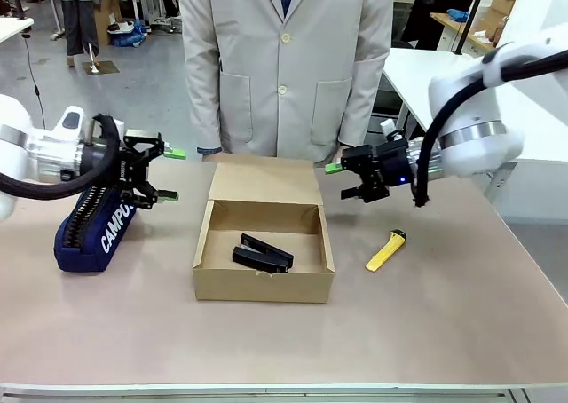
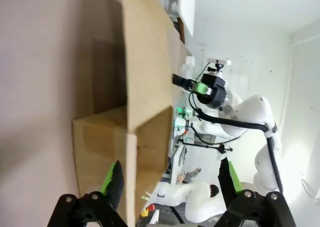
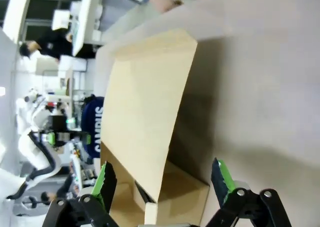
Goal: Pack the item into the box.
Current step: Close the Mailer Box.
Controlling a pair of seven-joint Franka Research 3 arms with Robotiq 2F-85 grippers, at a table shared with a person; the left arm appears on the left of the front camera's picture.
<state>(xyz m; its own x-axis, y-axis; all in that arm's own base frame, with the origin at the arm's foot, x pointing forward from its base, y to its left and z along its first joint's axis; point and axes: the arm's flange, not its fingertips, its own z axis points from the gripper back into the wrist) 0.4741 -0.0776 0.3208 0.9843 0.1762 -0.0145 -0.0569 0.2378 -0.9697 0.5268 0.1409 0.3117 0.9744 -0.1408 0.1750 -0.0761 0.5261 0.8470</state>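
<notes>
The brown cardboard box (image 1: pixel 264 283) lies open in the middle of the table, its lid flap (image 1: pixel 264 181) raised at the back. Inside it on the floor lies the item (image 1: pixel 263 254), a small black wedge like a stapler. My left gripper (image 1: pixel 170 174) hovers open to the left of the box, above the table, holding nothing. My right gripper (image 1: pixel 341 179) hovers open to the right of the lid, also bare. The left wrist view shows the box (image 2: pixel 145 137) sideways between its fingers (image 2: pixel 114 182). In the right wrist view the lid (image 3: pixel 150 112) and a dark edge of the item (image 3: pixel 143 193) show.
A navy "CAMPUS" pouch (image 1: pixel 93 230) lies at the left under my left arm. A yellow utility knife (image 1: pixel 386 250) lies right of the box. A person in a beige coat (image 1: pixel 284 66) stands at the far edge behind the box.
</notes>
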